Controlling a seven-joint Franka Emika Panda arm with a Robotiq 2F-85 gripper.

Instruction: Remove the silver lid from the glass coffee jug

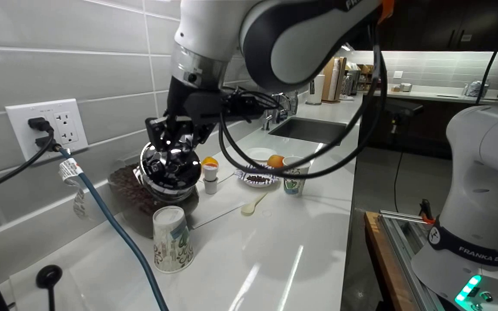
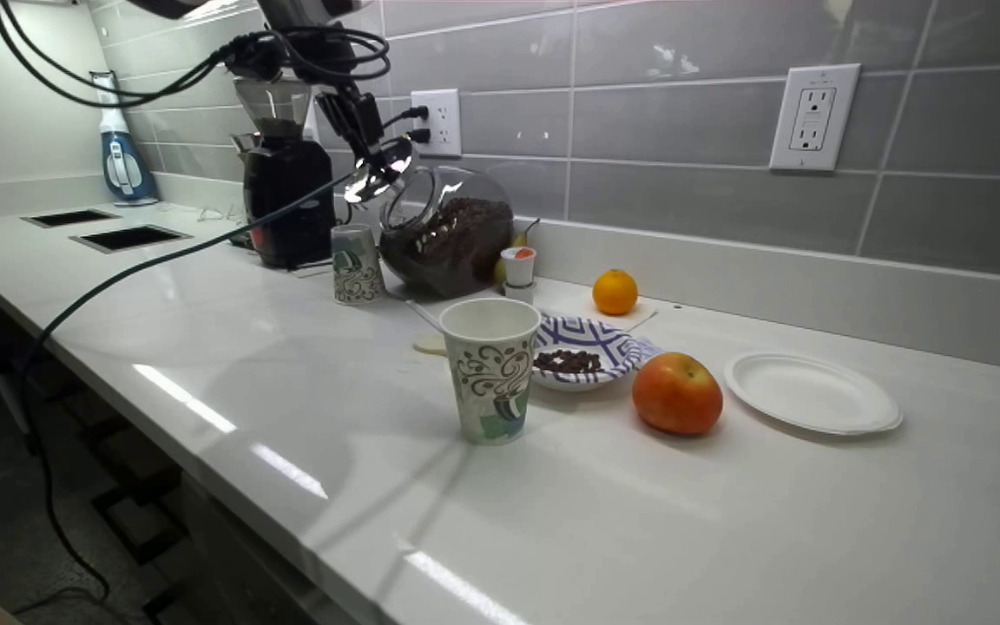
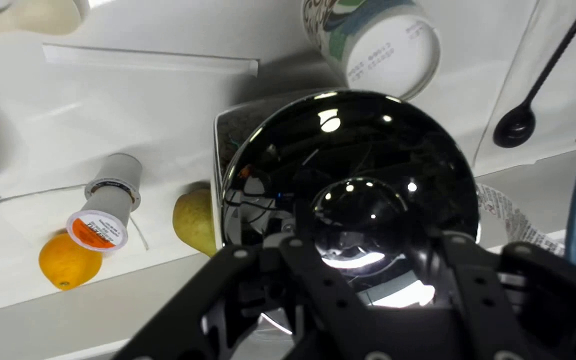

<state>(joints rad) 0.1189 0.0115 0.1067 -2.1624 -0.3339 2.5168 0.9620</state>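
The glass coffee jug (image 2: 465, 234) lies tipped on the counter by the wall, partly filled with dark beans, its mouth facing up and outward. In an exterior view, the shiny silver lid (image 2: 378, 174) is tilted just in front of that mouth and looks separated from it; whether the lower rim touches, I cannot tell. My gripper (image 2: 368, 143) is shut on the lid's round knob. Seen from the wrist, the gripper (image 3: 363, 225) has a finger on either side of the knob, and the lid (image 3: 348, 145) hides most of the jug (image 3: 235, 122).
An upside-down patterned cup (image 1: 173, 239) stands close beside the jug. A blue cable (image 1: 115, 224) crosses in front. Stacked coffee pods (image 3: 113, 195) and a pear (image 3: 195, 220) sit nearby. Further along are a bowl (image 2: 591, 343), an upright cup (image 2: 490, 369) and a plate (image 2: 812, 391).
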